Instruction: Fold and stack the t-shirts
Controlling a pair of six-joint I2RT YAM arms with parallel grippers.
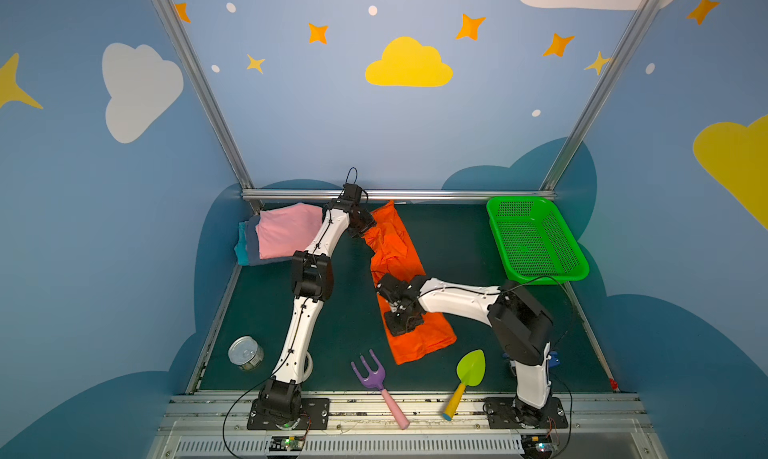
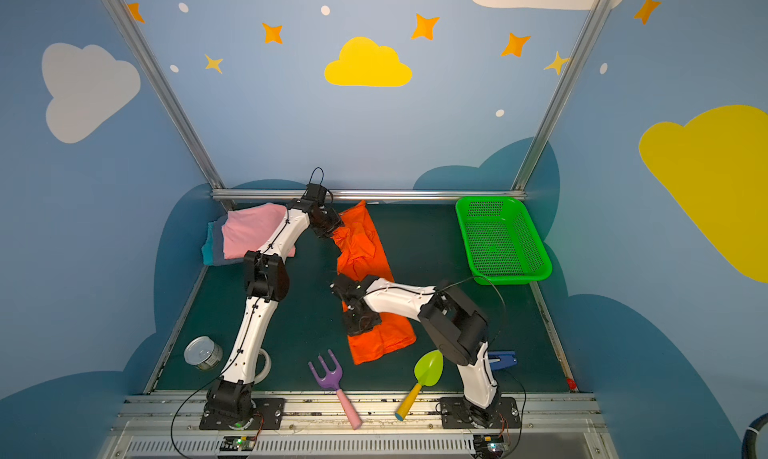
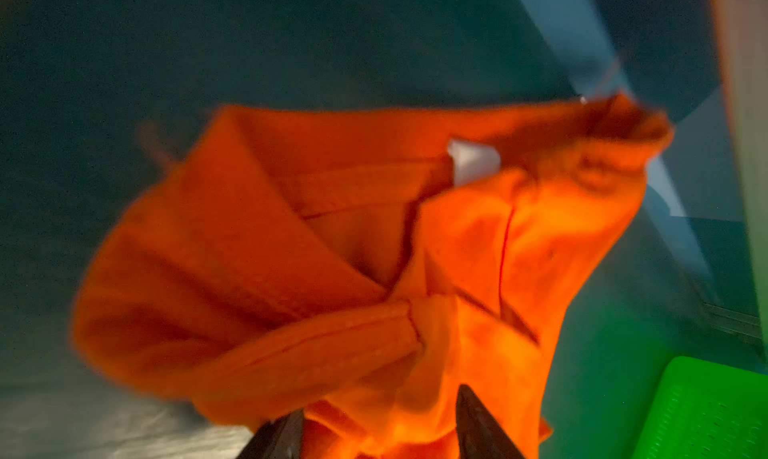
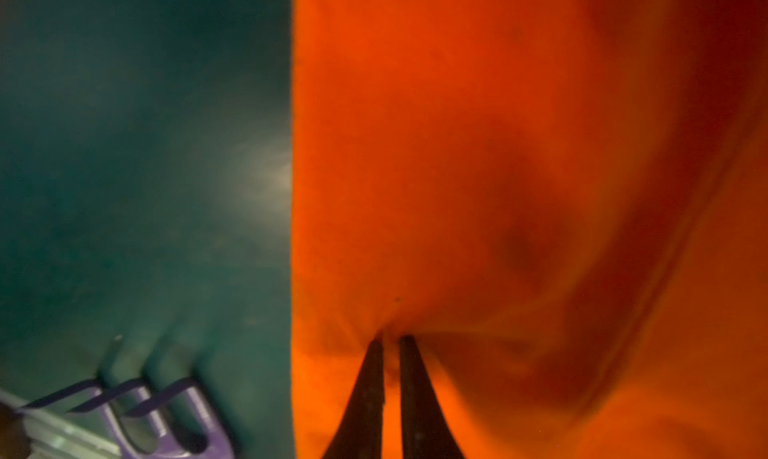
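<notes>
**Orange t-shirt (image 1: 399,253) mid-bench, both arms on it**

Lower left of both top views: a tin can (image 1: 246,353) on the dark green bench (image 1: 457,245), near the left arm's base.

Upper left, against the back rail: a stack of folded shirts. Pink t-shirt (image 1: 286,234) on top, grey-blue t-shirt (image 1: 251,245) beneath it, teal t-shirt (image 1: 240,249) lowest. Of the lower two, only strips show at the stack's left and lower edges.

Just right of the stack: left end effector (image 1: 360,230), at the upper left edge of the orange cloth. In the left wrist view, fingers (image 3: 478,423) stand apart with bunched orange fabric in the gap. Cannot tell whether clamped on it or merely straddling it.

Centre: the orange t-shirt, laid out as a long narrow strip from the back rail toward lower centre, slanting rightward on the way down. Rumpled in its upper half, flat in its lower half.

On that lower half: right end effector (image 4: 390,340), down at the cloth. In the right wrist view, fingers (image 4: 370,386) nearly together, pinching a small pucker of orange fabric near the shirt's straight edge. Bare bench beyond that edge.

Lower centre: a purple fork (image 1: 370,371) with a pink handle, near the shirt's lower end but apart from it.

Right of that: a green trowel (image 1: 470,367) with a yellow handle, beside the right arm.

Upper right: a green basket (image 1: 544,279), well apart from the orange cloth.
</notes>
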